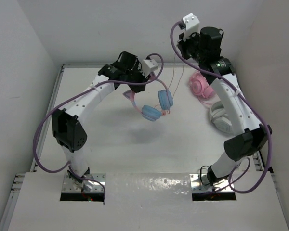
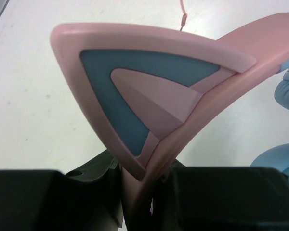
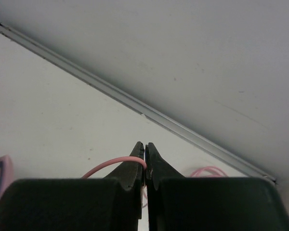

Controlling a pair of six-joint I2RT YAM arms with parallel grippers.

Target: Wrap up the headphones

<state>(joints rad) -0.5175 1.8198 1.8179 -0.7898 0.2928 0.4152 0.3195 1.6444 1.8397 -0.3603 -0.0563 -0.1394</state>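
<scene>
The headphones point(image 1: 151, 111) have light blue ear cups and a pink headband with cat ears, and hang above the table's middle. My left gripper point(image 1: 130, 82) is shut on the pink headband point(image 2: 192, 125) just beside a cat ear point(image 2: 144, 91). The thin pink cable point(image 1: 176, 77) runs up from the ear cups to my right gripper point(image 1: 185, 45), raised high at the back. In the right wrist view that gripper point(image 3: 145, 156) is shut on the cable point(image 3: 111, 165).
All-pink headphones point(image 1: 201, 86) and white-grey headphones point(image 1: 222, 118) lie on the table at the right, under my right arm. White walls enclose the table; the back wall's edge point(image 3: 135, 103) is close to the right gripper.
</scene>
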